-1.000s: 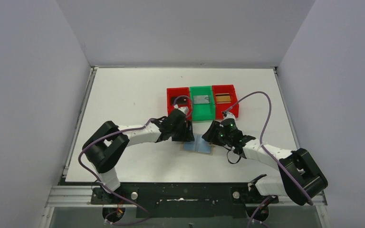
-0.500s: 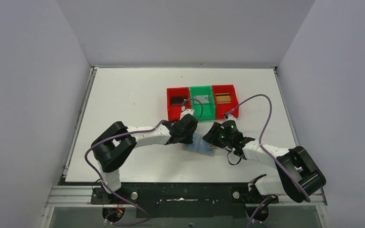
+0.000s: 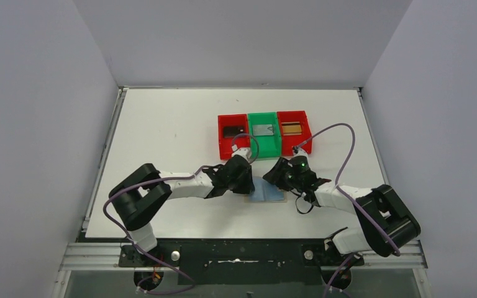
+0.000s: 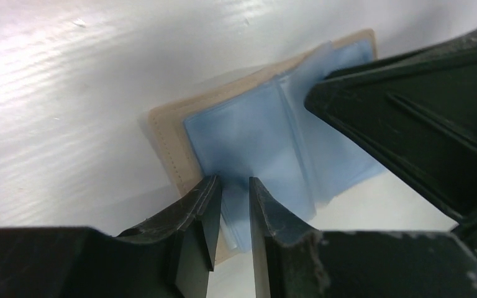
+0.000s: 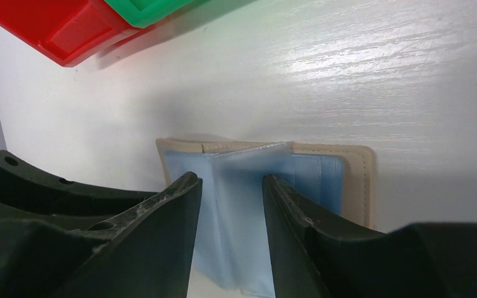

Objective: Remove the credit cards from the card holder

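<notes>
Top external view: the card holder (image 3: 268, 192) is seen lying open and flat on the white desk (image 3: 161, 124), light blue lining upward, in the front middle of the desk.
Long axis: it is laid left to right, roughly parallel to the desk's near edge.
Fold: it is run across that axis, and a clear blue sleeve is raised along it in the right wrist view.
Border: a beige-tan stitched edge is shown around the lining in both wrist views.
Left pincer (image 4: 233, 186): it is set at the holder's left end. The jaws are drawn almost together with a narrow gap left, and blue sleeve is seen in that gap. Whether the sleeve is pinched cannot be told.
Right pincer (image 5: 230, 180): it is set near the holder's middle. The jaws are parted to either side of the raised sleeve, and nothing is seen clamped.
Credit cards: a dark card (image 3: 231, 131) is seen in the left red bin (image 3: 222, 141), a silver-grey card (image 3: 263, 130) in the green bin (image 3: 275, 144), and a gold-brown card (image 3: 291, 128) in the right red bin (image 3: 306, 133). All are apart from the holder.
Bins: the three are placed touching in a row, beyond the holder.
Room: the desk is enclosed by pale grey walls (image 3: 37, 124) on three sides. A metal rail (image 3: 242, 254) is fixed along the near edge, and purple cables (image 3: 341, 133) are looped over the arms.
</notes>
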